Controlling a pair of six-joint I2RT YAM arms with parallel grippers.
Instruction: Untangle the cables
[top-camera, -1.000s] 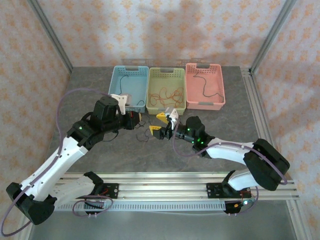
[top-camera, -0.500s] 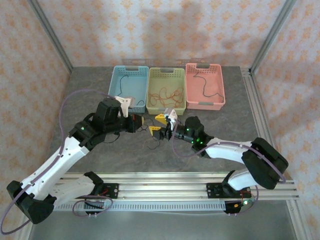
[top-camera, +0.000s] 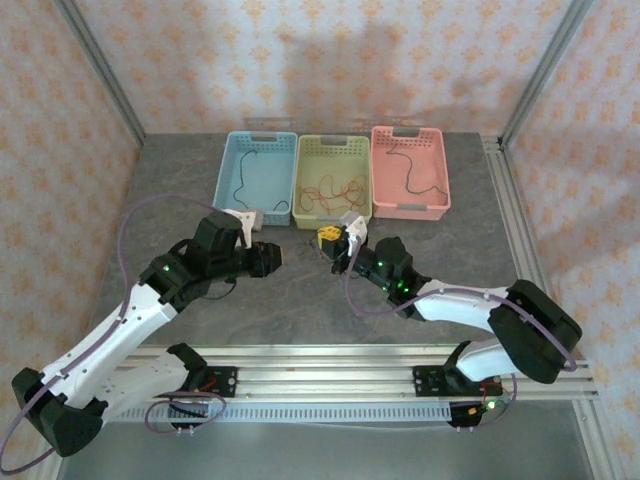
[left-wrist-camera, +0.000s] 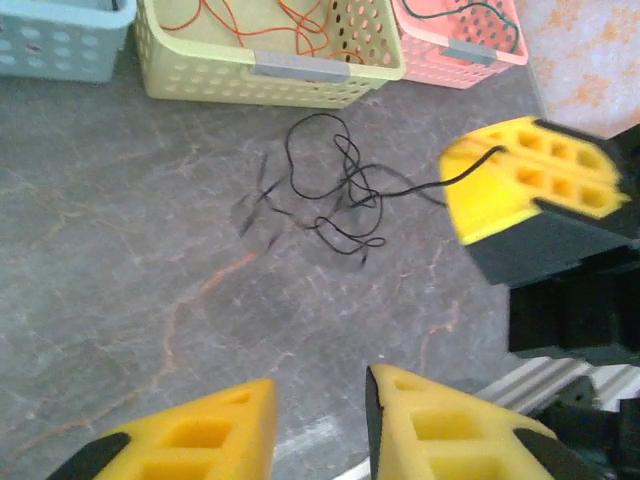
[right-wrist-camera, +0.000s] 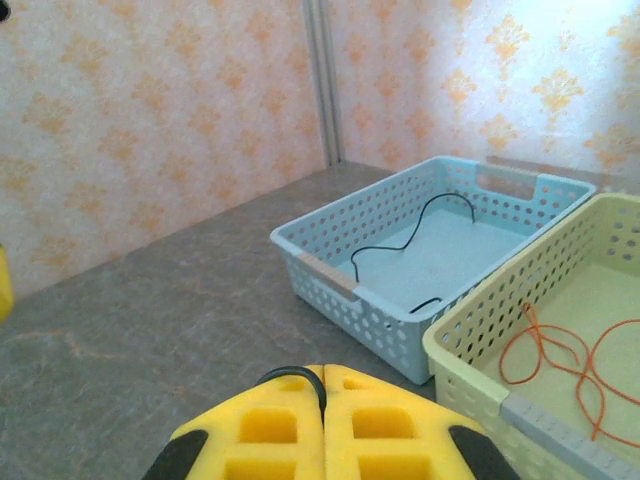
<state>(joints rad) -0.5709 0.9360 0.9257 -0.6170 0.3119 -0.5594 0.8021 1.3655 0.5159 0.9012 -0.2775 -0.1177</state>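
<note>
Black cable (left-wrist-camera: 352, 186), pinched in right claw (right-wrist-camera: 323, 390)

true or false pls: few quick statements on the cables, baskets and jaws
The orange cables lie in the yellow basket. True.
The blue basket holds no cable. False: a black cable lies in it.
The right gripper has its jaws shut on the tangled black cable. True.
The tangled black cable lies in the yellow basket. False: it lies on the table.
The left gripper grips it too. False: its jaws stand apart, empty.
</note>
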